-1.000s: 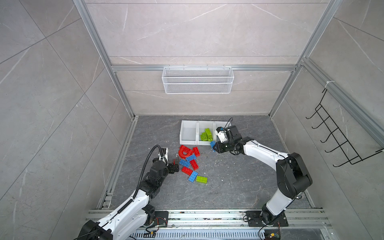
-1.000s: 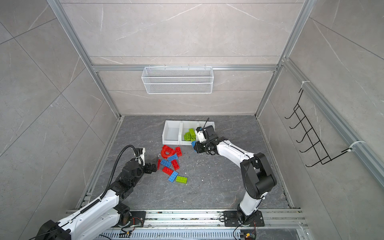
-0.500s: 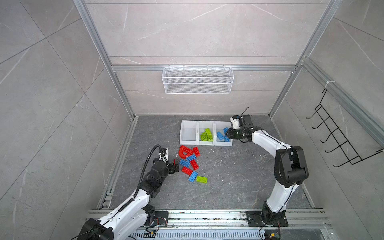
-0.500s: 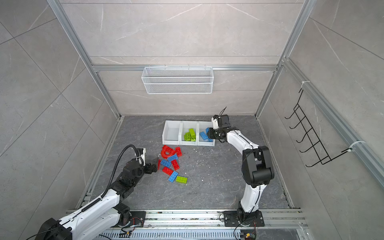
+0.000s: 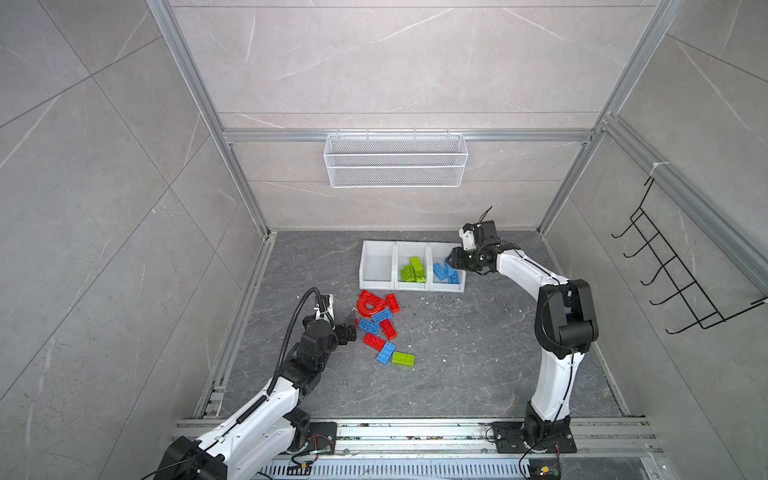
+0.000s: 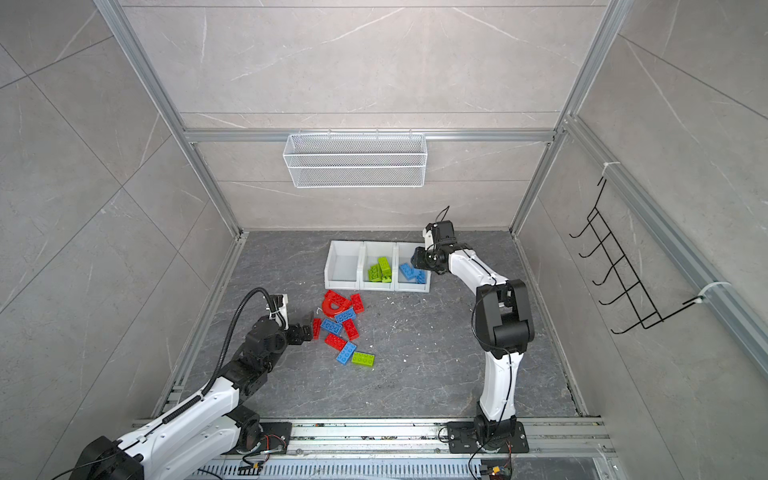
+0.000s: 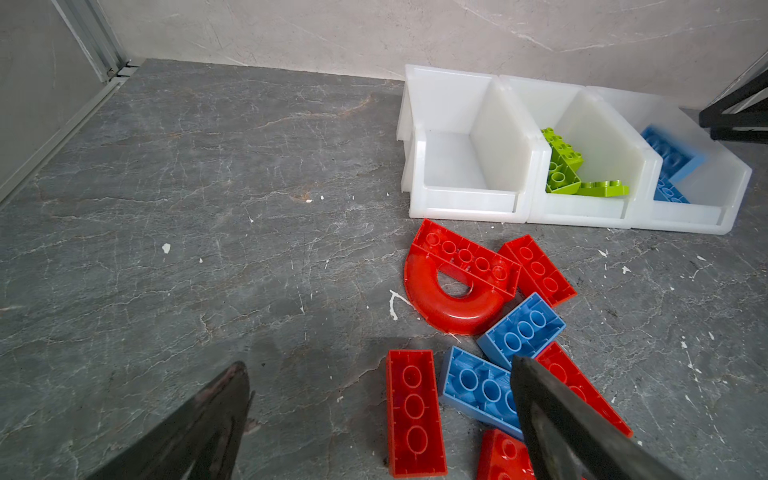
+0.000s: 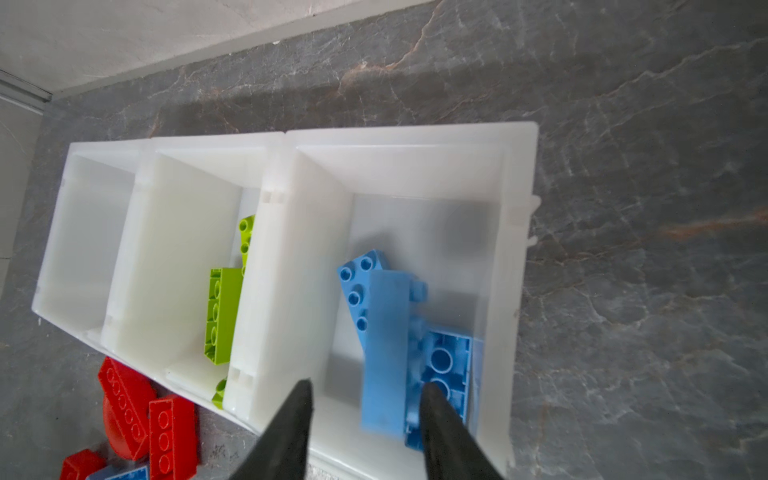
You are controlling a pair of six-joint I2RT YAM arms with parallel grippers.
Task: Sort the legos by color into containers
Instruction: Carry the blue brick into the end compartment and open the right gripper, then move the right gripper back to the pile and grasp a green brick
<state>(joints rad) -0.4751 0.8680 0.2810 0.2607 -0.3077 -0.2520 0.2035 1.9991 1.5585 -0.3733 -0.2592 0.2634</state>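
in both top views the containers (image 5: 376, 286) stand as a row of three joined white bins, with lime green legos (image 5: 413, 269) in the middle bin and blue legos (image 5: 441, 272) in the right-end one. there the right gripper (image 5: 454, 262) is only a dark shape over that bin's rim, and how its jaws stand cannot be read. the right wrist view settles it: the fingers (image 8: 440, 415) are parted over the blue bin. a blurred blue brick (image 8: 386, 353) stands on end between them, clear of one finger and close to the other; whether it touches that one i cannot tell. it is not pinched. more blue bricks lie under it.

only the left wrist view shows the loose pile (image 7: 519, 328) close up: a red arch piece (image 7: 449, 307) just in front of the left-end bin, with red and blue bricks touching it, several hollow side up. the lone green brick (image 5: 403, 358) at the pile's near edge shows only in the top views. the left gripper (image 7: 379, 363) is spread wide, low over the floor (image 7: 208, 208) at the pile's left side, gripping nothing. a narrow red brick (image 7: 415, 411) lies in the gap, apart from both fingers.
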